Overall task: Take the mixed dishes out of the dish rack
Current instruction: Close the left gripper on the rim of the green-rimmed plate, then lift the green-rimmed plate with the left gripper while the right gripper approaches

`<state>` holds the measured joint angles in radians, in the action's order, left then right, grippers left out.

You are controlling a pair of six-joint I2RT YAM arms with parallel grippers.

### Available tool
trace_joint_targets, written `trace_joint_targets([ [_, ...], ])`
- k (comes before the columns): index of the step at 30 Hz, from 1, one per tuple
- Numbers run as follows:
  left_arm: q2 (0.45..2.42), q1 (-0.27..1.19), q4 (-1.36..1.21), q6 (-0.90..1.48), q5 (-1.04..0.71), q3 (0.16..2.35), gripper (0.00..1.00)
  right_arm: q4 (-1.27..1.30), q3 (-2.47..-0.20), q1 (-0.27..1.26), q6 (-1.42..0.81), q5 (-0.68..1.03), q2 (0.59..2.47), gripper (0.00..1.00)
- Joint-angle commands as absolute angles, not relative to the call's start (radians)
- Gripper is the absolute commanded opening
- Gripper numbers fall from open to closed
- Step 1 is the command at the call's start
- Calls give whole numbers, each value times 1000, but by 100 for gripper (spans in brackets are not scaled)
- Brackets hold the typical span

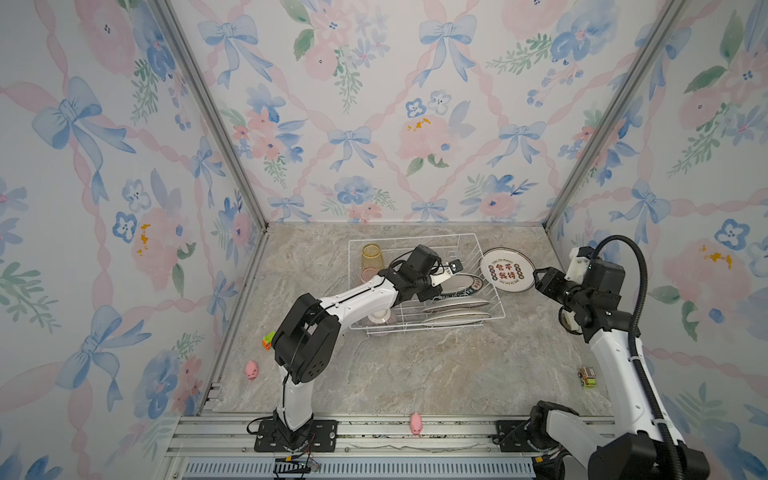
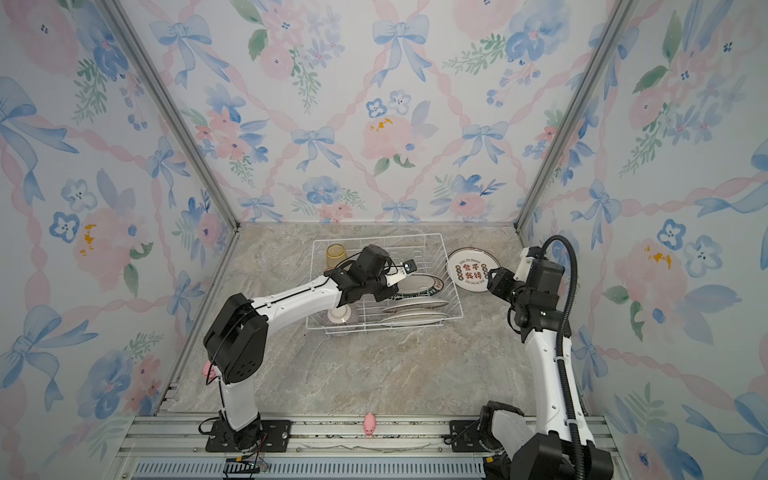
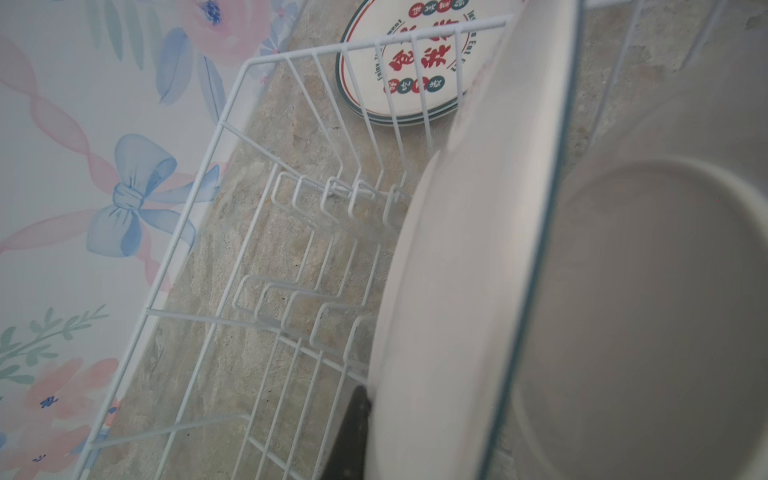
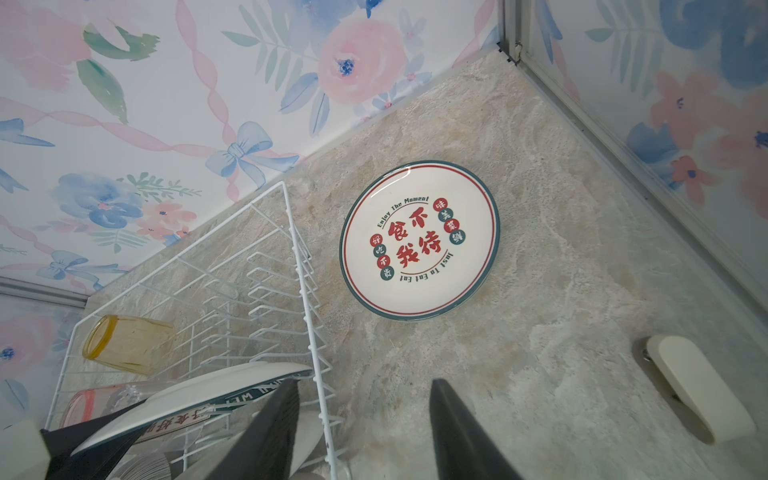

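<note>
Dark-rimmed plate (image 3: 457, 291) clamped at its rim in left gripper (image 1: 444, 281), inside dish rack (image 1: 415, 241). Right gripper (image 4: 363, 386) parted, empty, over tabletop (image 4: 540, 374) just beside the rack's wall.

Marbled tabletop (image 1: 415, 374) carries: dish rack (image 1: 411, 237) at rear; lettered plate (image 1: 507, 270) flat just beside it; pink pig toy (image 1: 251, 369), coloured block (image 1: 268, 340) and toy vehicle (image 1: 587, 376) near side edges.

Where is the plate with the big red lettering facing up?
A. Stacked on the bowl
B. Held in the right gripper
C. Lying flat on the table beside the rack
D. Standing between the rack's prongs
C: the lettered plate lies flat on the table, outside the rack; the right gripper is open and holds nothing.
</note>
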<state>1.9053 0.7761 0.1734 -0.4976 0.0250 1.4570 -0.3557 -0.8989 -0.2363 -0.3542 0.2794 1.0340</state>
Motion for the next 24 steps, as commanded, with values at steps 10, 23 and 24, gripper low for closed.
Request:
trace_joint_targets([
  [10,1912,755,198,-459,-30,1528,4,-359,-898,-237,-345,294,1026,53],
  [23,1815,700,301,-350,-169,1651,4,-307,-893,-225,-346,389,1013,53],
  [24,1807,694,302,-335,-184,1656,4,-294,-889,-225,-349,404,1014,53],
])
